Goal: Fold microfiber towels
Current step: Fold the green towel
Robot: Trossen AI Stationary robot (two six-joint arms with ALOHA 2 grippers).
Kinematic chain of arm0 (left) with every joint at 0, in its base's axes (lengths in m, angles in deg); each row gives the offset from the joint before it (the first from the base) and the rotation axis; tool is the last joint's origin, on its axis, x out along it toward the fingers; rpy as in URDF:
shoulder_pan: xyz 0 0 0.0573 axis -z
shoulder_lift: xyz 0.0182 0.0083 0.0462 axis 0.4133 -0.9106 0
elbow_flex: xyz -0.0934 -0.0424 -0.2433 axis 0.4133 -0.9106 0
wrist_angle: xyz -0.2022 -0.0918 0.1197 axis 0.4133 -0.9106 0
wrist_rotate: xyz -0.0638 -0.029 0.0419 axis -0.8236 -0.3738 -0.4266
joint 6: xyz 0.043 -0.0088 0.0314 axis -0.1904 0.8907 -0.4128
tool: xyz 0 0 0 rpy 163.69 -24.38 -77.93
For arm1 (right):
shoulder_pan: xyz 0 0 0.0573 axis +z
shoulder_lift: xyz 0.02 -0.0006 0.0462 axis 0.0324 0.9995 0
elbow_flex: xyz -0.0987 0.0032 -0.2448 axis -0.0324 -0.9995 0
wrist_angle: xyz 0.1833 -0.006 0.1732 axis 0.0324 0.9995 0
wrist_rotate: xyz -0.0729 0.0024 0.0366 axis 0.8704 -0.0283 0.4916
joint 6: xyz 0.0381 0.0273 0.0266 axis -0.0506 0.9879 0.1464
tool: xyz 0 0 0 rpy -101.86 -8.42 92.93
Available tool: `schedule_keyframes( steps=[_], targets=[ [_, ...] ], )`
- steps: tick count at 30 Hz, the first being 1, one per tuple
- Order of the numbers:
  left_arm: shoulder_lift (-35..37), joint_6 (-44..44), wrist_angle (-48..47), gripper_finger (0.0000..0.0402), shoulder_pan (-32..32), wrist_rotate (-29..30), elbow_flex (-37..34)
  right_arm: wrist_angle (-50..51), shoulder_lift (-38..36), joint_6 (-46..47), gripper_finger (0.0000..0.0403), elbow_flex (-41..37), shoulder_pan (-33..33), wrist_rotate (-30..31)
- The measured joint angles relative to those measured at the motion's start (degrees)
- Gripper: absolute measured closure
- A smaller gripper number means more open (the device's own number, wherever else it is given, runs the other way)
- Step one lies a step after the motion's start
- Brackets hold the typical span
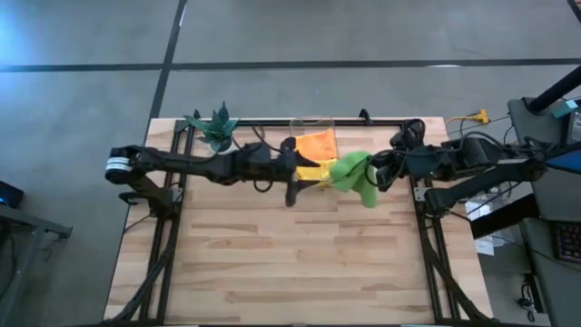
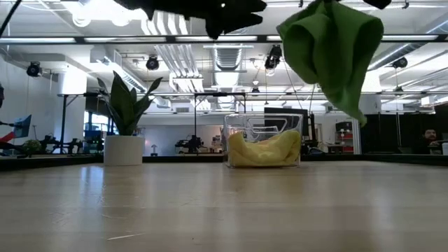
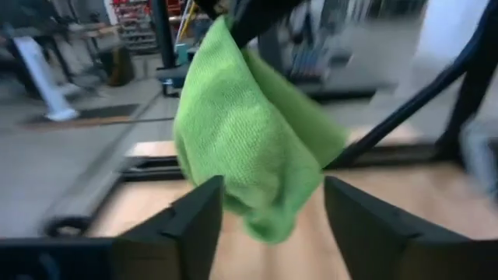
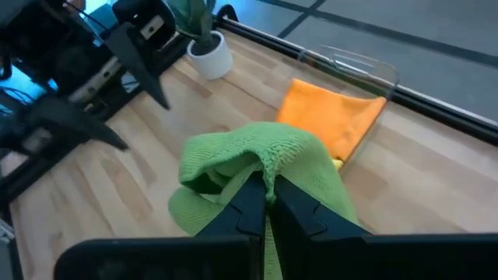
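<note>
The right claw (image 4: pixel 268 204) is clamped together on a lime green towel (image 1: pixel 356 175), pinching its upper edge so the cloth hangs bunched in the air above the bench (image 1: pixel 300 263), toward the 1 o'clock part of the top in the high view. The left claw (image 3: pixel 272 225) stands with its fingers apart just beside the hanging cloth, facing it and touching nothing. At 12 o'clock on the bench sits a clear bin (image 1: pixel 311 127) holding an orange towel (image 1: pixel 317 143) over a yellow towel (image 2: pixel 264 150). A potted plant (image 1: pixel 216 127) stands near 11 o'clock.
</note>
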Motion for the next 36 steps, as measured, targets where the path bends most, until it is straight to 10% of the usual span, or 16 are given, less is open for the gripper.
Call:
schedule_keyframes(
  steps=[7,16,24,36],
  targets=[
    [-1.84,-18.32,-7.96,0.0135,4.89,19.22,10.09,-2.02,1.57,1.26,0.0394,4.18,-0.58,0.71],
    [-4.86,-9.24,-5.32,0.0132,7.51,27.41,15.85,-7.89,2.32,2.83,0.0394,4.60,-1.91,7.99],
    [-11.32,-18.87,-5.36,0.0132,9.99,47.31,23.73,-10.87,7.37,2.42,0.0394,6.09,-2.34,10.42],
    [-14.68,-20.25,-10.39,0.0132,9.48,60.92,26.32,-13.48,10.57,-1.99,0.0394,10.04,-2.34,10.59]
  ],
)
